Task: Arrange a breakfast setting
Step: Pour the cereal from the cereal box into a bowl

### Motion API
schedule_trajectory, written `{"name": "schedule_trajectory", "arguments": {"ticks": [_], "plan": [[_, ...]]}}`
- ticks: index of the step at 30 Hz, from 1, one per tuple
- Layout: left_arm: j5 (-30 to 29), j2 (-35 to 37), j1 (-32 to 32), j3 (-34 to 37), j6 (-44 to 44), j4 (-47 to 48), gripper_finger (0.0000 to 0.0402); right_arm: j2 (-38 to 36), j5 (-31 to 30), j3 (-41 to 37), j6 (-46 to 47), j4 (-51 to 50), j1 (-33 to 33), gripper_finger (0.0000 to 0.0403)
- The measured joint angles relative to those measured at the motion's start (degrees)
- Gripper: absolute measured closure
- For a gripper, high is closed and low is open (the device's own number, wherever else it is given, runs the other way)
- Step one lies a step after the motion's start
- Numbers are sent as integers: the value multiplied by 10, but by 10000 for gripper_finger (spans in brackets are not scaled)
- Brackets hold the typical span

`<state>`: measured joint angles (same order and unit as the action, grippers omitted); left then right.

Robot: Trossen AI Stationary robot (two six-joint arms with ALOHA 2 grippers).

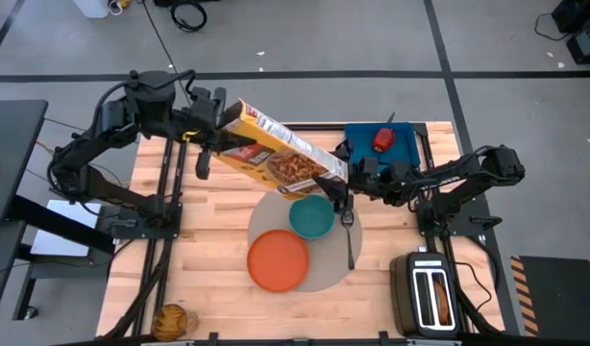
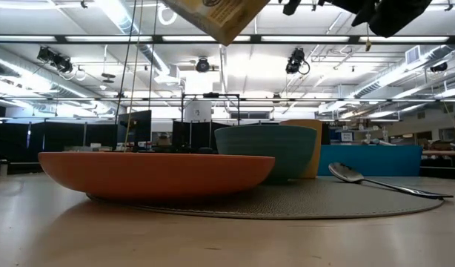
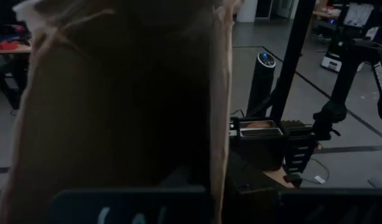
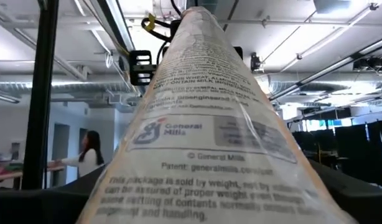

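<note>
A yellow cereal box (image 1: 276,154) hangs tilted above the table, its lower end over the teal bowl (image 1: 311,216). My left gripper (image 1: 207,135) is shut on the box's upper end. My right gripper (image 1: 338,183) is at the lower end, its fingers around the box. The bowl, the orange plate (image 1: 278,259) and the metal spoon (image 1: 349,231) rest on the round grey mat (image 1: 319,279). The red pepper (image 1: 383,139) lies on the blue board (image 1: 410,149). The amber glass cup lies at the near left. The cup shows in the high view. My left gripper holds the box by its upper, far-left end (image 1: 228,123), coming level from the table's left. The box's brown side (image 3: 116,93) fills its wrist view and hides the fingers' places. The box is lifted clear and slopes down toward the bowl. My right gripper holds the box at its lower end (image 1: 326,173), coming from the table's right. The box's printed narrow side runs away from the fingers. The contact place is hidden by the box itself.
The black two-slot toaster (image 1: 430,293) stands at the near right corner. The blue board sits at the far right by the right arm's base. Bare wood lies at the near left and in front of the mat (image 2: 213,237).
</note>
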<state>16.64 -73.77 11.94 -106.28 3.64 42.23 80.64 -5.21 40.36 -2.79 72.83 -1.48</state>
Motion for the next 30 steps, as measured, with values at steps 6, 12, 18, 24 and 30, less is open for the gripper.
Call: {"name": "schedule_trajectory", "arguments": {"ticks": [6,12,18,24,30], "plan": [[1,-4,-3,-1,0,-3,394,0,4,0,8,5,2,143],[2,-4,-3,-1,-1,-3,389,0,4,0,11,2,1,195],[8,0,-3,-1,-18,19,384,0,4,-1,5,-6,-6,220],[12,8,-3,-2,-35,34,329,0,3,-3,-3,-16,-12,220],[11,41,-3,-10,-30,50,255,-16,-7,-46,9,-10,-14,221]]}}
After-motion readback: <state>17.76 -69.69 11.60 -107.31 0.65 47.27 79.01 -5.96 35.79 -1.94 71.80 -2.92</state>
